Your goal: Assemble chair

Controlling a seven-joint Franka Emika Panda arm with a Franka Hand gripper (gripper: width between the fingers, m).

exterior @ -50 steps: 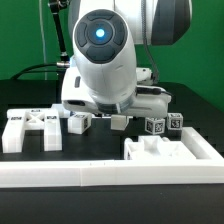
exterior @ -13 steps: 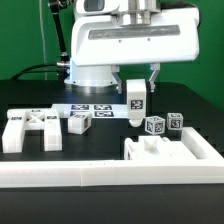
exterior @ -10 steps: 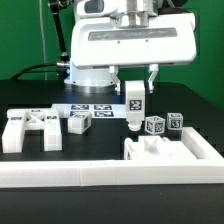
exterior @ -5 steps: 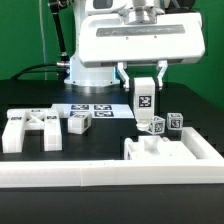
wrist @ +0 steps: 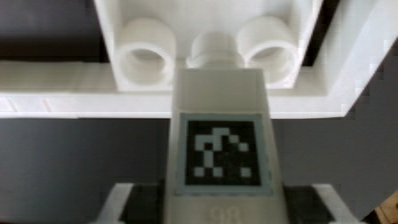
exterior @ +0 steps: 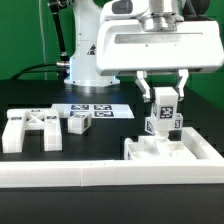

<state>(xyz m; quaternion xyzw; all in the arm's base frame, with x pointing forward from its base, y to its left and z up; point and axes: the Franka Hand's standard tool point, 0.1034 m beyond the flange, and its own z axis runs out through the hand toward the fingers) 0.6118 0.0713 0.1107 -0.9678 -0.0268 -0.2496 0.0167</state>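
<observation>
The Franka arm [exterior: 150, 45] stands over the exterior view's right half of the black worktop [exterior: 108, 142], wrist pointing down at a tilt. The long white border frame [exterior: 80, 176] runs along the near edge and turns up at the exterior view's right. The chair panel [exterior: 160, 152] is seated in that corner, touching the frame. Judgement: the corner serves as a stop, so that a downward push does not shift the panel.

A cross-braced flat part [exterior: 30, 128] lies well apart at the exterior view's left, with the marker board [exterior: 95, 110] behind it. A small tagged block [exterior: 80, 122] lies just beside the board.

The gripper [exterior: 164, 95] has its jaws pinching the upper end of the blocky chair leg [exterior: 165, 112]. The leg hangs upright with its tag facing the camera. Its lower end is just above the panel; contact cannot be confirmed. The wrist view shows the leg [wrist: 222, 120] in line with the rounded sockets of the panel [wrist: 214, 45]. Judgement: the upright hold suits a vertical insertion.

A tagged cube [exterior: 179, 122] stands behind the leg, partly hidden.
</observation>
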